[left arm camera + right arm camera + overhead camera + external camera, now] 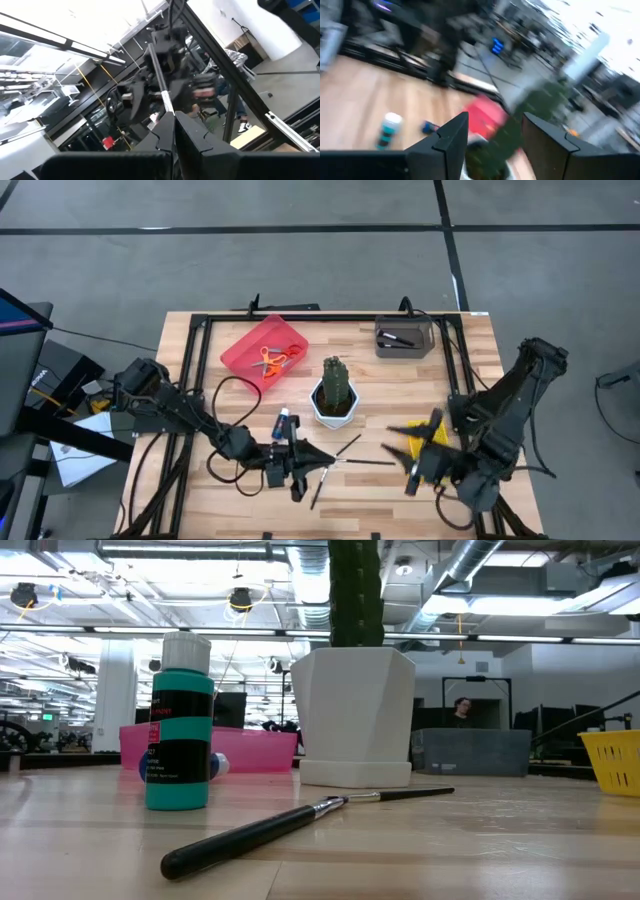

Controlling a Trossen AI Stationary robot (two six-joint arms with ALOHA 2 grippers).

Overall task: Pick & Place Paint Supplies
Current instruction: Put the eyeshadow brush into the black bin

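My left gripper (322,463) is raised over the near middle of the table and shut on a thin dark paintbrush (365,463), which also shows in the left wrist view (161,80). Two more brushes (350,445) (318,490) lie flat on the table beside it; both show in the low view (290,823). A teal bottle with a white cap (180,725) stands upright, and a blue bottle (285,423) lies on its side behind it. Orange-handled scissors (272,361) lie in the red tray (240,350). My right gripper (406,452) is open and empty at the near right. My left gripper pinches the paintbrush between its two fingers at one end of the brush (171,116). The fingers come level from the table's left, and the brush runs on ahead along them toward the right arm. Its far end is clear of the table.
A green cactus in a white pot (335,392) stands mid-table, just beyond the brushes. A grey bin (403,338) holding dark items sits at the far right. A black frame (200,325) runs round the table. A person (461,712) is in the room behind.
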